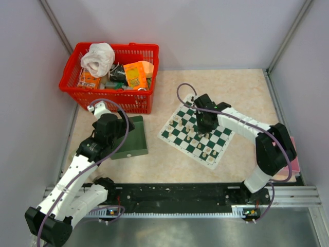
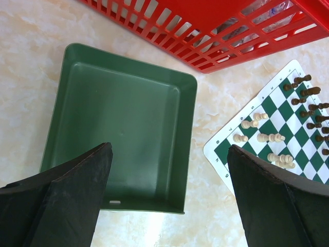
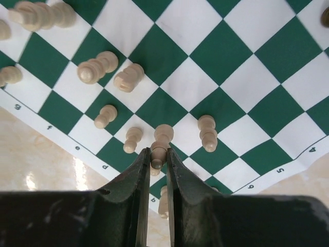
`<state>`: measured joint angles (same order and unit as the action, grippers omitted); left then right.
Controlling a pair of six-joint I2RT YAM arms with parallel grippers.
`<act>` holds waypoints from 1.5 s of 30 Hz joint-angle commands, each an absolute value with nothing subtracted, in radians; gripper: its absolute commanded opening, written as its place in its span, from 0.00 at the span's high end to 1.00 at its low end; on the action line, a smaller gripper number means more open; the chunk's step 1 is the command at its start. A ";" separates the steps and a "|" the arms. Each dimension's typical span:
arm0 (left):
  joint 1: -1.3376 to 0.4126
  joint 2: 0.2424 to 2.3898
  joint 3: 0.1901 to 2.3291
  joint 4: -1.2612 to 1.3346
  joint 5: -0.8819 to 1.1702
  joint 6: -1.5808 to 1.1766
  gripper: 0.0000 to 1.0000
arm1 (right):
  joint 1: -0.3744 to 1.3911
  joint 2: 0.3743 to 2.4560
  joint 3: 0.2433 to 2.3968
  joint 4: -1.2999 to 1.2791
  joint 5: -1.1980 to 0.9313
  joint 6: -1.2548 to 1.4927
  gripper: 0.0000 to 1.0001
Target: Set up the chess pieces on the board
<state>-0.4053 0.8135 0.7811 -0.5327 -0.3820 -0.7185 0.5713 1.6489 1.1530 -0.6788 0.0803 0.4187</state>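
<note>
The green and white checked board [image 1: 218, 135] lies right of centre and also shows in the left wrist view [image 2: 216, 149] and the right wrist view [image 3: 241, 92]. Several cream-white pieces [image 3: 97, 67] stand or lie along its near side; black pieces [image 2: 303, 92] stand at the far side. My right gripper [image 3: 158, 157] is over the board [image 1: 205, 126], shut on a cream-white pawn [image 3: 162, 140]. My left gripper [image 2: 169, 200] hovers open and empty above the dark green tray [image 2: 123, 123], also seen from above [image 1: 105, 128].
A red basket [image 1: 110, 77] full of packets and a white bag stands at the back left, just behind the tray [image 1: 134, 140]. Grey walls enclose the table. A pink object [image 1: 295, 162] lies at the right edge.
</note>
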 commanded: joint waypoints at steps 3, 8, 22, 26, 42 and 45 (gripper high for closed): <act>-0.399 0.807 0.779 -0.500 -0.370 -0.730 0.01 | 0.594 1.534 1.240 -0.744 0.097 0.400 0.85; -0.399 0.807 0.776 -0.499 -0.370 -0.733 0.01 | 0.635 1.488 1.160 -0.758 0.055 0.423 0.85; -0.397 0.812 0.776 -0.491 -0.356 -0.736 0.01 | 0.747 1.497 1.012 -0.710 0.092 0.509 0.85; -0.397 0.805 0.772 -0.497 -0.360 -0.736 0.01 | 0.747 1.517 0.999 -0.664 0.089 0.511 0.85; -0.397 0.801 0.767 -0.505 -0.368 -0.739 0.01 | 0.750 1.539 0.957 -0.629 0.087 0.517 0.83; -0.396 0.801 0.765 -0.503 -0.365 -0.738 0.01 | 0.750 1.537 0.953 -0.624 0.083 0.518 0.82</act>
